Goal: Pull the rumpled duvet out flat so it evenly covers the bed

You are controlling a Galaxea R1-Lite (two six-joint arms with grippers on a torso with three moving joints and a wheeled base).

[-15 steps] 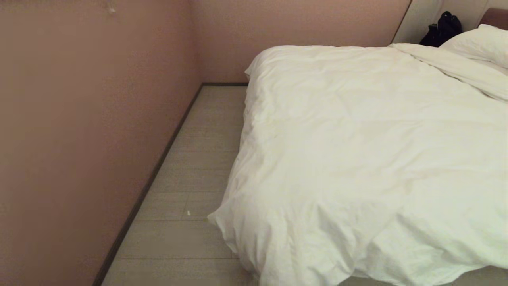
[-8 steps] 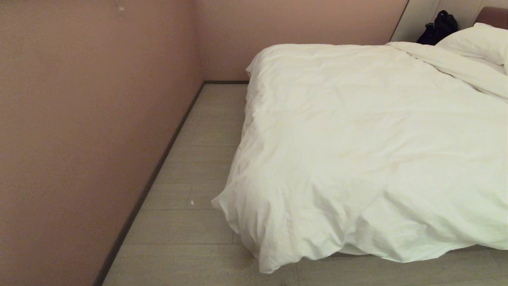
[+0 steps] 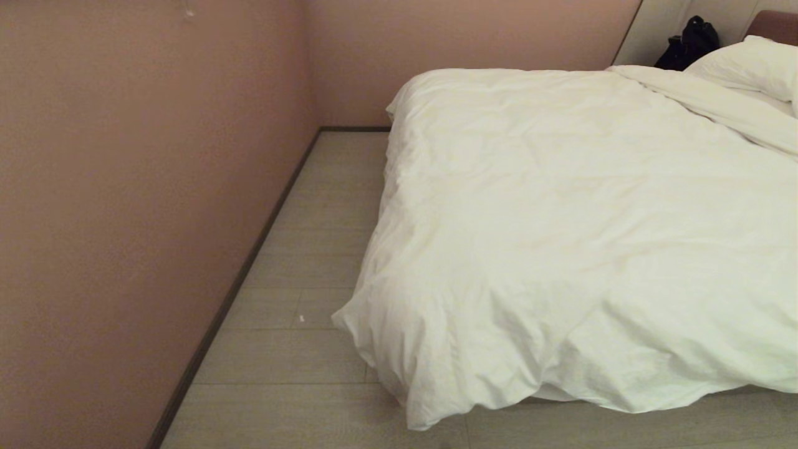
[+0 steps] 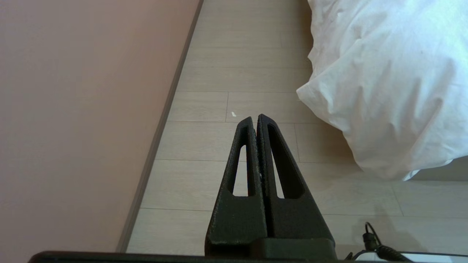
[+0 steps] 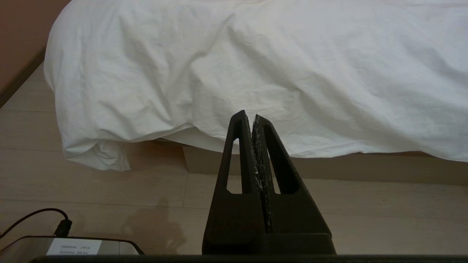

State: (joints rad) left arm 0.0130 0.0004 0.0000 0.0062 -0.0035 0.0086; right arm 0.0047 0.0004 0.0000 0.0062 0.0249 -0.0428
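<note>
The puffy white duvet (image 3: 561, 231) lies creased over the bed and drapes past its near corner almost to the floor (image 3: 411, 405). The bed's grey-brown base (image 5: 365, 168) shows under the hem in the right wrist view. No arm appears in the head view. My left gripper (image 4: 255, 117) is shut and empty above the floor, to the left of the hanging duvet corner (image 4: 384, 109). My right gripper (image 5: 248, 116) is shut and empty, pointing at the duvet hem (image 5: 234, 73) from a short way off.
A pinkish wall (image 3: 124, 218) with a dark skirting board runs along the left, leaving a strip of pale plank floor (image 3: 312, 249) beside the bed. A pillow (image 3: 748, 62) and a black bag (image 3: 689, 40) are at the far right. Part of the robot's base with a cable (image 5: 62, 228) is below.
Between the earliest frame and half a second ago the whole view shifted, showing more floor in front of the bed. Since then nothing has moved.
</note>
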